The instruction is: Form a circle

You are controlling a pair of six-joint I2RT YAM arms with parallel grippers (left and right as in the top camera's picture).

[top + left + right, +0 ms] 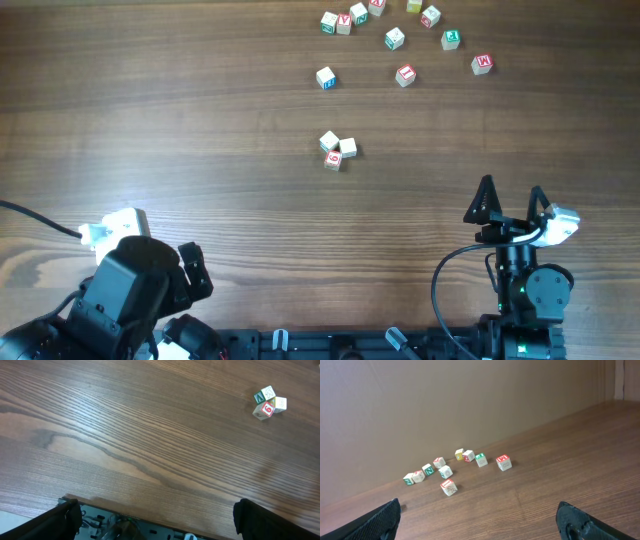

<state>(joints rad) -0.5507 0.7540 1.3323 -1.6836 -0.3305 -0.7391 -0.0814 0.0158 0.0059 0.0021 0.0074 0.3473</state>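
Overhead, the clump of three letter cubes [337,150] sits near the middle of the surface [180,120]. It forms a tight triangle with no clear long axis, its red-marked corner toward the robot. More loose cubes [395,38] lie scattered at the far side. On the left gripper [157,517] and the right gripper [510,192] the fingers are spread wide and empty, well apart from the clump.

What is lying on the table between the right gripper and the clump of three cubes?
Nothing: in the overhead view only bare table separates the right gripper from the three-cube clump.
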